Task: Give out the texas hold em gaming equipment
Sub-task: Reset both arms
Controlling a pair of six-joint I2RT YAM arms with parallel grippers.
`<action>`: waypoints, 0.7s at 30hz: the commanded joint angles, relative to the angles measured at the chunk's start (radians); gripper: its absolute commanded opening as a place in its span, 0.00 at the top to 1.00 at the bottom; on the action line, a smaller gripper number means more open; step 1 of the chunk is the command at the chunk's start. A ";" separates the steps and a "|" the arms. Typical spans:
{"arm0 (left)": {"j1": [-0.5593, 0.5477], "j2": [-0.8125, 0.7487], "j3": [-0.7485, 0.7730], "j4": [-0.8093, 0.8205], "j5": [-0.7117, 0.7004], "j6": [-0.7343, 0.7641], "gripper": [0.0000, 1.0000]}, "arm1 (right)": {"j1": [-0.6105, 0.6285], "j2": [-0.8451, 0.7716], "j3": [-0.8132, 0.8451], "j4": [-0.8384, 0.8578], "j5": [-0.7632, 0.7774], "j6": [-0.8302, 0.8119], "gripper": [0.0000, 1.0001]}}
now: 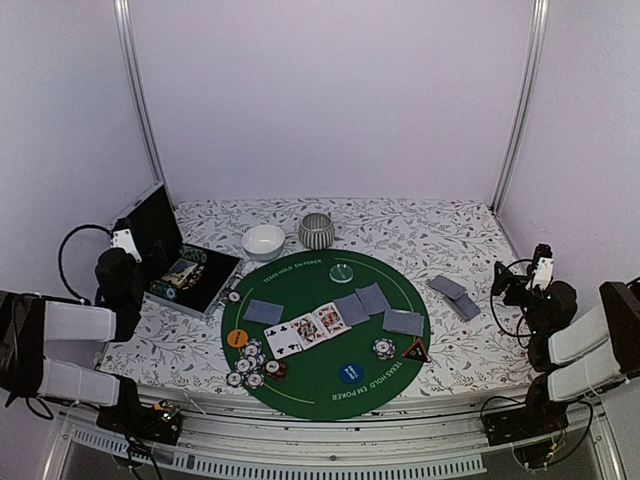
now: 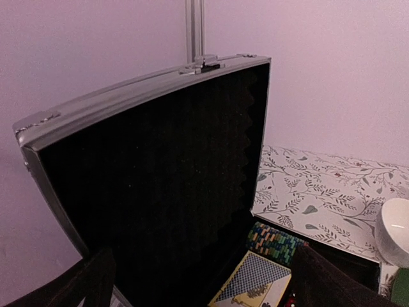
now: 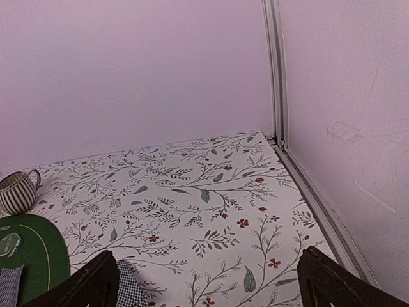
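Playing cards (image 1: 371, 298) lie face-down across the green mat (image 1: 300, 395), some face-up at its middle, and a spare deck (image 1: 452, 296) sits just off its right edge. Chips (image 1: 250, 365) cluster at the mat's near-left rim. My left gripper (image 2: 204, 291) and right gripper (image 3: 208, 284) hang released and empty, either side of the mat. I'd take the deck with the right one, descending square and nipping only the top card.
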 commanded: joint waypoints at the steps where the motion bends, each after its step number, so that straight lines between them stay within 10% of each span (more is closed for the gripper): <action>1: 0.029 0.042 -0.023 0.235 0.036 0.076 0.02 | -0.015 0.159 0.055 0.267 -0.080 -0.050 0.01; 11: 0.020 0.083 -0.034 0.248 0.213 0.060 0.02 | -0.020 0.260 0.198 0.118 -0.228 -0.098 0.01; 19: -0.033 0.374 -0.145 0.740 0.197 0.158 0.02 | -0.019 0.259 0.210 0.093 -0.251 -0.100 0.01; 21: -0.060 0.353 -0.105 0.643 0.131 0.147 0.02 | -0.021 0.258 0.211 0.090 -0.250 -0.100 0.01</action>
